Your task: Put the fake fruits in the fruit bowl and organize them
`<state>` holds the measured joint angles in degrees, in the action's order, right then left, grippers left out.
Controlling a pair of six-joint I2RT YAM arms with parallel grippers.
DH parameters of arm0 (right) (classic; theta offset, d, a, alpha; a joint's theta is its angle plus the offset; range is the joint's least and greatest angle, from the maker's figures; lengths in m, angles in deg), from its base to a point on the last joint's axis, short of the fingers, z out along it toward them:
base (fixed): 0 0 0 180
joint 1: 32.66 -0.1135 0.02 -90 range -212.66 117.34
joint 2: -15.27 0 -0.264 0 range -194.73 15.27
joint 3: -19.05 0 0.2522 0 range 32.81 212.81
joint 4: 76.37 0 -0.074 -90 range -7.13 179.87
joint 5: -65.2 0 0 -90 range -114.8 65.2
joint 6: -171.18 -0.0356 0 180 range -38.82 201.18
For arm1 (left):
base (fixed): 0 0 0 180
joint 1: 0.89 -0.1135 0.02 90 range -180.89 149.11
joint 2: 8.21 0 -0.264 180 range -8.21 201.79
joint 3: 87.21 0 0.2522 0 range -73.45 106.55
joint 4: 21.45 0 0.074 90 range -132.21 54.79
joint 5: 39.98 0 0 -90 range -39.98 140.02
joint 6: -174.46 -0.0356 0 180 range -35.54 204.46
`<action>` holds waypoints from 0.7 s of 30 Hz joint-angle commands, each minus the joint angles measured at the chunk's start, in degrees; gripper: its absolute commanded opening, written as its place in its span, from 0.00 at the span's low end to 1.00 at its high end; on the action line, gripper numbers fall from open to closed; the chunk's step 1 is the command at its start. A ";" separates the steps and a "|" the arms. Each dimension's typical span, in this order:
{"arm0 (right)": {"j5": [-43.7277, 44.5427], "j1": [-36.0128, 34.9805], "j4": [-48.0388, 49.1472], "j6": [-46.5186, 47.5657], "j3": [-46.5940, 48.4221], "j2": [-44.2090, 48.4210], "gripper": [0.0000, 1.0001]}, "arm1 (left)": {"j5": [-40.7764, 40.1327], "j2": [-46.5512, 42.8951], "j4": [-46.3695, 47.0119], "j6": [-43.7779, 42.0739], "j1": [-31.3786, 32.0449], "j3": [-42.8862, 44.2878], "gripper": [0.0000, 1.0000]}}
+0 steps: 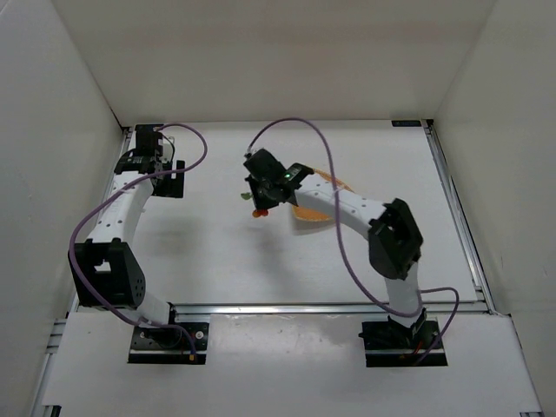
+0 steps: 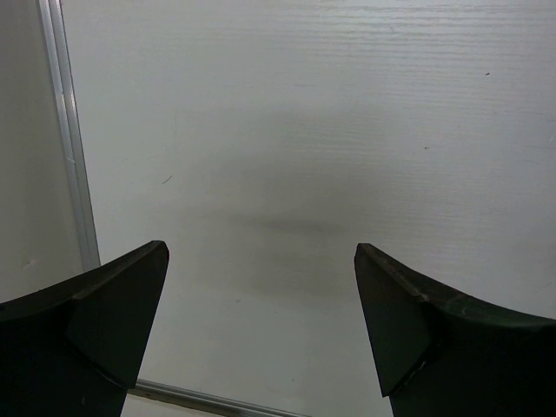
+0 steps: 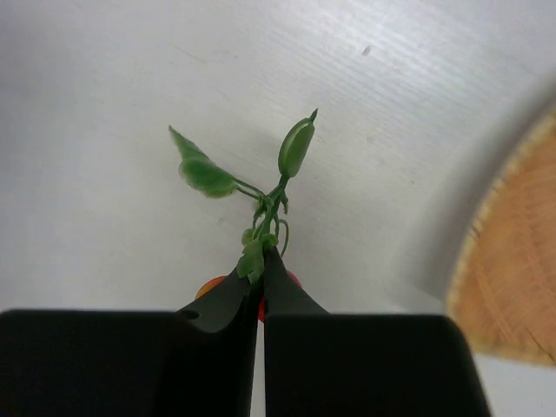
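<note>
My right gripper [image 1: 259,207] [image 3: 263,261] is shut on the green stem of a fake fruit sprig [image 3: 276,187], held above the table just left of the fruit bowl. Its red-orange berries [image 1: 259,213] peek out under the fingers [image 3: 208,287], and green leaves [image 3: 205,174] stick out ahead. The tan woven fruit bowl [image 1: 320,215] is mostly hidden under the right arm; its rim [image 3: 512,261] shows at the right edge of the right wrist view. My left gripper [image 1: 170,161] [image 2: 261,261] is open and empty over bare table at the far left.
White walls enclose the table on three sides. A metal rail [image 2: 74,156] runs along the left edge beside my left gripper. Purple cables [image 1: 287,126] loop over both arms.
</note>
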<state>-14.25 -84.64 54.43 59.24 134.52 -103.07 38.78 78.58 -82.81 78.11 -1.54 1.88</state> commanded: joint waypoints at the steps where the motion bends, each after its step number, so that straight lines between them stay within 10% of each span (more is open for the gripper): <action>1: 2.89 2.50 5.20 -5.74 -3.52 11.81 0.00 | 0.87 -3.29 0.48 0.55 -0.32 -0.89 0.99; 12: 12.22 14.63 -6.83 -9.27 -2.57 6.47 0.04 | 1.40 -3.81 -0.04 0.55 -0.32 -1.41 0.99; 21: 12.03 16.39 -6.83 -9.88 -3.96 9.53 0.79 | 1.93 -4.34 -0.57 0.55 -0.32 -1.94 0.99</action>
<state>-3.80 -68.18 48.02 49.89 129.82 -98.46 39.41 77.92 -83.20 78.11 -1.54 0.68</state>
